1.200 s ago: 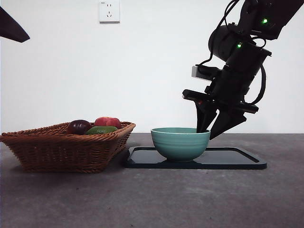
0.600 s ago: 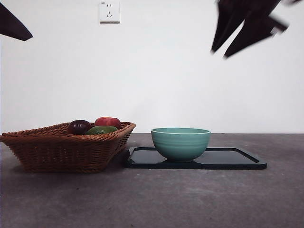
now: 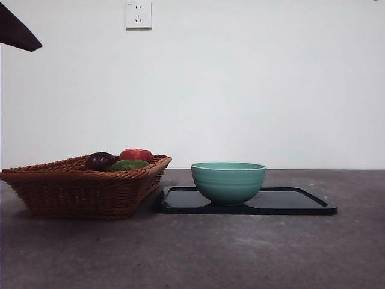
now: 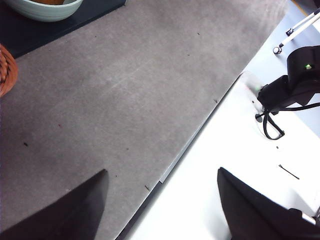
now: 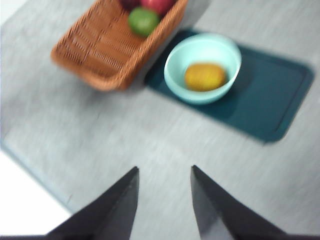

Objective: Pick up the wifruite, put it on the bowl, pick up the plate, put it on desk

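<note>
One step looks finished: the wifruite lies inside the bowl on the dark plate, centre-right of the front frame. The right gripper has risen clear, jaws apart and empty; left gripper waits spread wide.

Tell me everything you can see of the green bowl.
The bowl is mint green, ceramic by its look, with faint ribbed bands outside and a paler rim. It stands upright on a dark flat tray, near the end next to the wicker basket, apart from it. From the right wrist view, an oval brownish-orange fruit lies inside it, hidden from the front by the wall. No gripper touches it.
</note>
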You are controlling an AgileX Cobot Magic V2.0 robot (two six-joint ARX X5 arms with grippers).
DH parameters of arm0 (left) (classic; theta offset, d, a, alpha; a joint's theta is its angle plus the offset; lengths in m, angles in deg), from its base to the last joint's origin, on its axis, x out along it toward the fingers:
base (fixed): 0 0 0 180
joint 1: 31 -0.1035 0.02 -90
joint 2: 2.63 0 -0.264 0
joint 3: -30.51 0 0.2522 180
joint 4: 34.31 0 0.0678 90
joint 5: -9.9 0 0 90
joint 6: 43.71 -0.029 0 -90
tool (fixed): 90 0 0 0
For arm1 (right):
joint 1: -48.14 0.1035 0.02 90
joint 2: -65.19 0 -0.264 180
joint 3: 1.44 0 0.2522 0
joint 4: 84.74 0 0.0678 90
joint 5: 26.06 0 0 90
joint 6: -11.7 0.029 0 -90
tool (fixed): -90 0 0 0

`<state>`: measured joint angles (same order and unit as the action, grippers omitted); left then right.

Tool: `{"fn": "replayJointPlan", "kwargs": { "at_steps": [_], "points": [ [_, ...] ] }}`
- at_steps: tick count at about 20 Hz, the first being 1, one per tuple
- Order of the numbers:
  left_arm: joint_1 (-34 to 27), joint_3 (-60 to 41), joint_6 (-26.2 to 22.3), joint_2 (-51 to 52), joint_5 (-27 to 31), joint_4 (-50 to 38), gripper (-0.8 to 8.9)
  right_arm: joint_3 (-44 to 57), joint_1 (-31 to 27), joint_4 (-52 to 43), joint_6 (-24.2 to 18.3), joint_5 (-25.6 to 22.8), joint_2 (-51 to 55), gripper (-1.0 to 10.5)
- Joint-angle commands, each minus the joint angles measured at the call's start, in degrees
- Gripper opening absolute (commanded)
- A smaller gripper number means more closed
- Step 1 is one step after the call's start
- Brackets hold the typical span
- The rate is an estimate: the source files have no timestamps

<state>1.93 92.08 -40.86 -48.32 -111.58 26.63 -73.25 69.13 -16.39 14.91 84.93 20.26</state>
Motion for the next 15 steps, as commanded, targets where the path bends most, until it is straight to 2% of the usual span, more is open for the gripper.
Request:
{"fn": "replayJointPlan", "kwargs": {
  "at_steps": [1, 4, 15],
  "points": [
    [0.46, 0.48, -0.7, -0.31, -0.24, -0.61, 3.41, 3.67, 0.66, -0.37, -0.24, 3.69, 3.52, 1.7],
    [0.46, 0.48, -0.68, -0.31, -0.24, -0.59, 3.41, 8.11, 0.63, -0.39, -0.22, 6.05, 7.17, 1.7],
    [0.46, 0.48, -0.68, -0.31, -0.24, -0.52, 3.41, 9.75, 0.63, -0.33, -0.15, 6.08, 8.04, 1.7]
  ]
}}
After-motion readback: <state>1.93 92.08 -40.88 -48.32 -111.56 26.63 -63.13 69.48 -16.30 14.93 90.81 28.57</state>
